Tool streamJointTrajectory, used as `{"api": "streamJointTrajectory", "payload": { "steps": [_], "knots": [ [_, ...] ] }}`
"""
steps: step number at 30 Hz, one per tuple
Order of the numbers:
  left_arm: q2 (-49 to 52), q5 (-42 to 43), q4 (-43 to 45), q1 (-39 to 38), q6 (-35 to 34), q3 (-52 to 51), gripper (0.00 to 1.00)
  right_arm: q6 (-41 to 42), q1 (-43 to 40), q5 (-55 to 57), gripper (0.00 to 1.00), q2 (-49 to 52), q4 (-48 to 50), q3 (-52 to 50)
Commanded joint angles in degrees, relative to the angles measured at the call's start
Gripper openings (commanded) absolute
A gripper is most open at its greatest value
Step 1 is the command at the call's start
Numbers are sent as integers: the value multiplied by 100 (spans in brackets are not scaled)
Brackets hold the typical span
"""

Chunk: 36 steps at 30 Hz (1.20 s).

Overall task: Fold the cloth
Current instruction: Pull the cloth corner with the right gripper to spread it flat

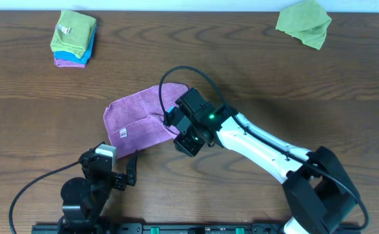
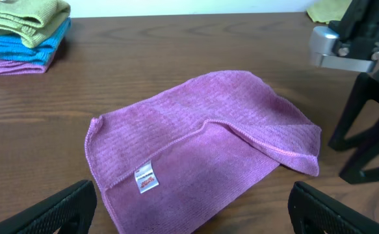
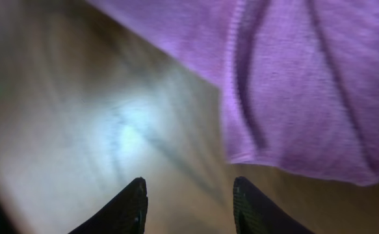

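The lilac-purple cloth [image 1: 137,114] lies on the table with its right part folded over, a white label near its front edge. It fills the middle of the left wrist view [image 2: 202,130]. In the blurred right wrist view, the cloth [image 3: 306,78] takes up the upper right. My right gripper [image 1: 174,121] hovers at the cloth's right edge. Its jaws [image 3: 189,201] stand apart over bare wood, with nothing between them. My left gripper [image 1: 119,170] sits just in front of the cloth, wide open [image 2: 192,208] and touching nothing.
A stack of small folded squares [image 1: 73,39], green, blue and purple, sits at the far left [image 2: 20,32]. A crumpled lime-green cloth [image 1: 304,23] lies at the far right [image 2: 326,10]. The right arm's white link [image 1: 261,146] stretches across the table's right front.
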Motion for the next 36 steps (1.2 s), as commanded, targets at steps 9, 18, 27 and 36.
{"api": "streamJointTrajectory", "payload": {
  "steps": [9, 18, 27, 36],
  "knots": [
    [-33, -39, -17, -24, 61, -122, 95, -94, 22, 807, 43, 201, 824, -345],
    [-33, -39, -17, -24, 61, -122, 95, -90, 24, 474, 35, 522, 831, -345],
    [-33, -39, -17, -24, 61, -122, 95, 90, 22, 210, 1, 511, 745, -341],
    [-33, -39, -17, -24, 61, -122, 95, 994, -212, 509, 1, 361, -1228, 295]
  ]
}}
